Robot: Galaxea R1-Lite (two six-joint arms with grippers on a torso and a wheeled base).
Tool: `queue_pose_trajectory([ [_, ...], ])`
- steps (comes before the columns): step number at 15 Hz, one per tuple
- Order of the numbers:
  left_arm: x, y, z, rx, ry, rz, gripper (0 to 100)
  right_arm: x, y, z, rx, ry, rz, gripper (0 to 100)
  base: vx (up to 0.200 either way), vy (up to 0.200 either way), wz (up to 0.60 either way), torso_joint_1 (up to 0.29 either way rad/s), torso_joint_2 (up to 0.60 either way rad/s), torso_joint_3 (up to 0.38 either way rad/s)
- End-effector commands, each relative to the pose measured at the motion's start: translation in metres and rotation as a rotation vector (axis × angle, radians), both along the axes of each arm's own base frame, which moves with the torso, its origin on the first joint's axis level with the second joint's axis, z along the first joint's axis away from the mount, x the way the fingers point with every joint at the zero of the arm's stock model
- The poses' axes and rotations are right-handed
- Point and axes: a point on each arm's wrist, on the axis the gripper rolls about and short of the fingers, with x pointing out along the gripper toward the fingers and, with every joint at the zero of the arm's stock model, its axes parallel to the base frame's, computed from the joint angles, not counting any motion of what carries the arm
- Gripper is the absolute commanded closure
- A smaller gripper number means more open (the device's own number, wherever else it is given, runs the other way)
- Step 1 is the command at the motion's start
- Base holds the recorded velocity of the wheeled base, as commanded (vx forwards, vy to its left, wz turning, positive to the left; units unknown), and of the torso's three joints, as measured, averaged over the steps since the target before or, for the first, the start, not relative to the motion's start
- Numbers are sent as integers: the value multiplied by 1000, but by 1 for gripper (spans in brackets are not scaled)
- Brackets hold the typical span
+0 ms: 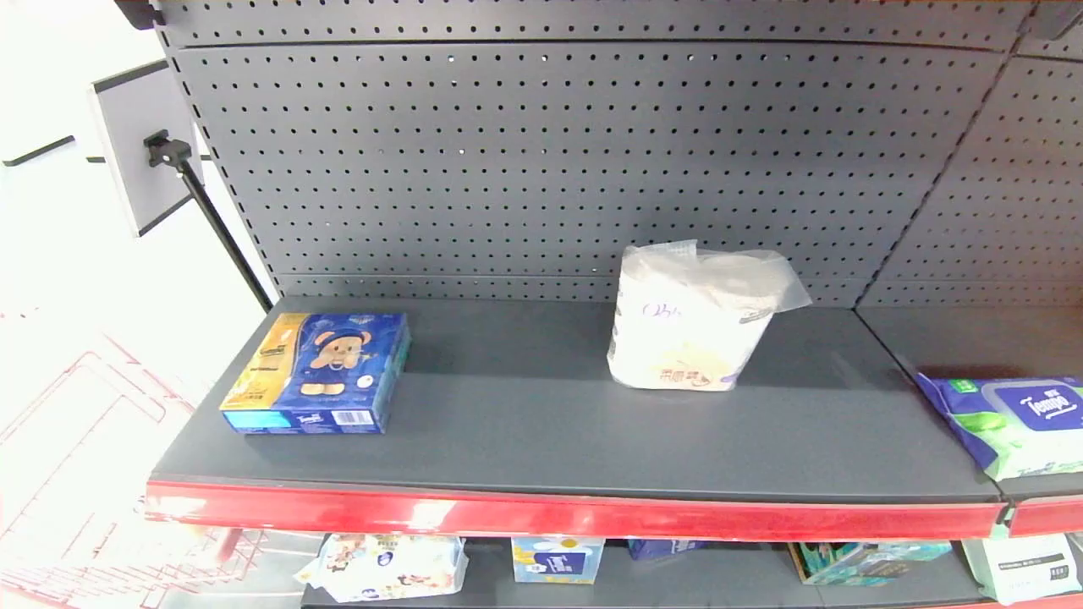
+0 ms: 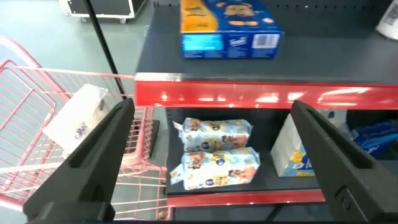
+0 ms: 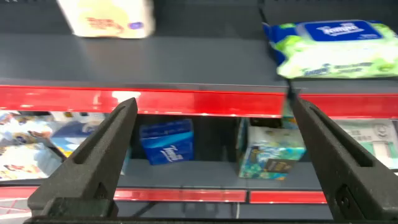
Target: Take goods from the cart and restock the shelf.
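Both claws hung empty in front of the shelf [image 1: 541, 423], below its red front edge. The left claw [image 2: 211, 104] stood wide apart with nothing between its fingers, and the right claw [image 3: 214, 102] was just as wide and bare. On the shelf lay a blue tissue box [image 1: 317, 372] toward its left end, a wrapped pack of toilet rolls [image 1: 685, 326] near its middle, and a pack of wet wipes [image 1: 1015, 423] at its right end. The cart [image 2: 37, 124] stood just off the shelf's left end, with a white wrapped pack [image 2: 78, 118] lying in it. By my reading, the step in hand was fetching another item. The next move called for swinging the left claw off the shelf's left end, over the cart's rim, and closing gently on that white pack, since soft wrapping could slip or crumple.
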Motion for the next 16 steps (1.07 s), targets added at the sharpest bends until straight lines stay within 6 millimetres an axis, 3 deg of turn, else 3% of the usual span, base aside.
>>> queue_pose_trajectory([
  [1, 0, 0, 0, -1, 1, 0, 0, 0, 0, 0, 0, 0, -1, 0, 0, 200, 0, 7, 7, 2],
  [16, 0, 0, 0, -1, -1, 0, 0, 0, 0, 0, 3, 0, -1, 0, 0, 200, 0, 3, 1, 2],
])
